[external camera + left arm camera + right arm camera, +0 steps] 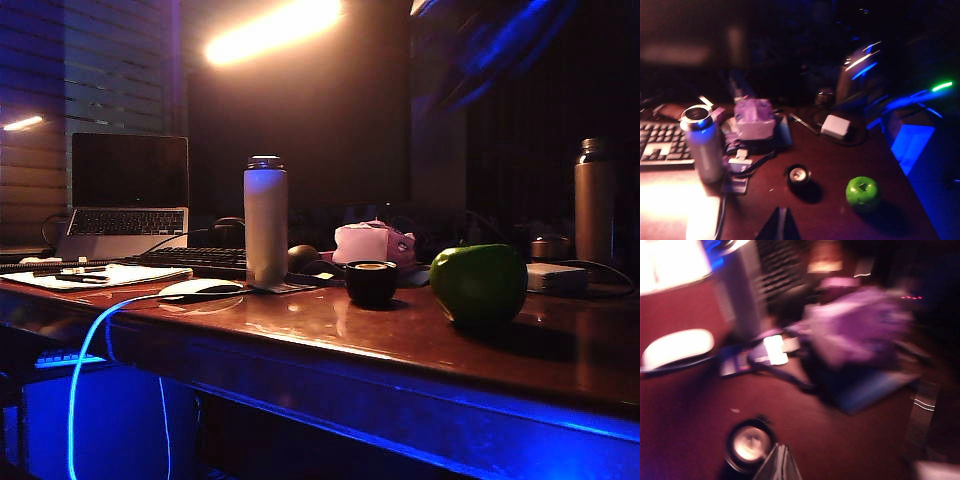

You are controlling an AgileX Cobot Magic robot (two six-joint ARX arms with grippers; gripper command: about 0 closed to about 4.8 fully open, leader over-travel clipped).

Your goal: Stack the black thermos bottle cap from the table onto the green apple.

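One black thermos bottle cap (371,281) stands rim-up on the table (330,325), just beside one green apple (479,284), not touching. The right gripper (778,464), jaws shut, hangs beside the cap; it should spread them and straddle the cap's rounded sides. The left gripper (779,226), jaws together, hangs above the table, apart from both. Two tall bottles stand behind.

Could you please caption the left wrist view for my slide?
Shut left end effector above the table, black thermos bottle cap beside green apple.
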